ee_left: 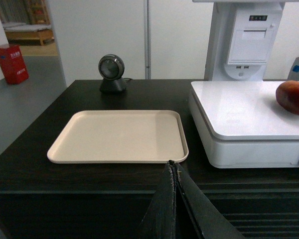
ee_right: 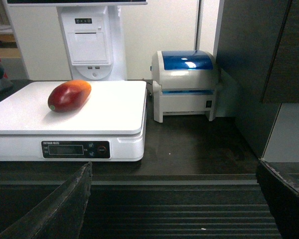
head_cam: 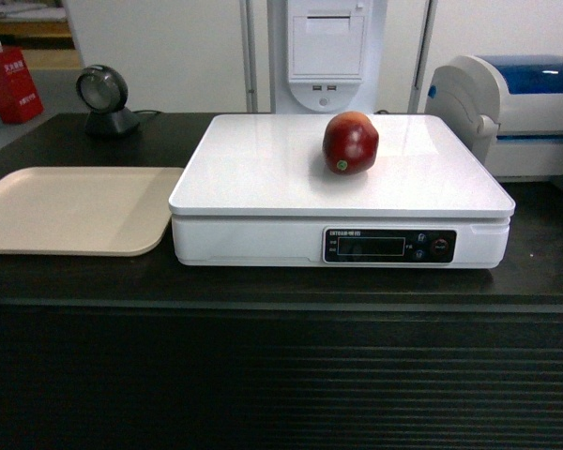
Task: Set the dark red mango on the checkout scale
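One dark red mango atop scale, beyond jaws.

White wall behind; grey floor left; red box; wooden bench beyond doorway.

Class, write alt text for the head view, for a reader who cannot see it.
A dark red mango rests on a white scale on the black checkout. An empty beige tray lies left; a scanner stands behind it.
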Tool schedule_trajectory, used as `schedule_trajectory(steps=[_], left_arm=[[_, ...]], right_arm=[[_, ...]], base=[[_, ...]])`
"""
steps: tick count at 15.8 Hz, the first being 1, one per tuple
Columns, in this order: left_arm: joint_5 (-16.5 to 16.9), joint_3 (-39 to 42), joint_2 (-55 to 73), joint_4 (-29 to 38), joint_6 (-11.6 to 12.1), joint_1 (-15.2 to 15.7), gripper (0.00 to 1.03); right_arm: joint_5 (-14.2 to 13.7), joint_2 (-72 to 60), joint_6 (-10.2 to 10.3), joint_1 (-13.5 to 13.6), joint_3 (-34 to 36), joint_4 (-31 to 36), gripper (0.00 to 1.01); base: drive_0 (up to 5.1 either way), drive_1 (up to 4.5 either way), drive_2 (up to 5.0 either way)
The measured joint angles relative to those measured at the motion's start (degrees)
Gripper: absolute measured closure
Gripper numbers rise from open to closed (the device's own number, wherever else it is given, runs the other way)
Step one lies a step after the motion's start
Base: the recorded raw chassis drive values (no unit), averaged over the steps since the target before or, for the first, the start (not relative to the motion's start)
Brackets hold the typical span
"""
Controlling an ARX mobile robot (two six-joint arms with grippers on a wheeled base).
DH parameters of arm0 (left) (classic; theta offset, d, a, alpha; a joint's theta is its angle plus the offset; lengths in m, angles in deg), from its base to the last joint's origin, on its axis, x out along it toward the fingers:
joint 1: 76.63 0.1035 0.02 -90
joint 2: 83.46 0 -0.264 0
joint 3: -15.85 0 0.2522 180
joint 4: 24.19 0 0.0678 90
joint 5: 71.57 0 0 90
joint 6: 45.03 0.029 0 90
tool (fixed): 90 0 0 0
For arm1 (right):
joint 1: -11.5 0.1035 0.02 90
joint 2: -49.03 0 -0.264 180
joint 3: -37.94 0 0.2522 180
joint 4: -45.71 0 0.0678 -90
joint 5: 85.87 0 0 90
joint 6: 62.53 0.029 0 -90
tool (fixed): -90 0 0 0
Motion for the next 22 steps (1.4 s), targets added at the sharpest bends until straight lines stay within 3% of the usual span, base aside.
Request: schedule_trajectory(steps=[11, 13, 19, 20, 22], left_arm=[[0.0, 0.0, -11.8, -11.7, 0.0, 0.0, 1.01], [0.0, 0.0, -20.7, -22.2, 0.0, 0.0, 1.01], [0.0, 0.0, -21.1, -21.8, 0.0, 0.0, 1.01], [0.0, 0.0, -21.1, -21.8, 0.0, 0.0, 0.96], [0.0, 0.0, -21.1, -21.9, 0.0, 0.0, 0.75]], right_arm=[[0.0, 0.0, 0.0, 0.0, 0.0, 0.0, 0.03], [0.0, 0.0, 0.0, 0.0, 0.0, 0.0, 0.03], [0.0, 0.0, 0.0, 0.0, 0.0, 0.0, 0.03], [0.0, 0.0, 0.0, 0.0, 0.0, 0.0, 0.03], [0.0, 0.0, 0.0, 0.0, 0.0, 0.0, 0.03]], base=[[0.0, 0.0, 0.0], [0.0, 0.0, 0.0], [0.0, 0.0, 0.0], [0.0, 0.0, 0.0], [0.0, 0.0, 0.0]])
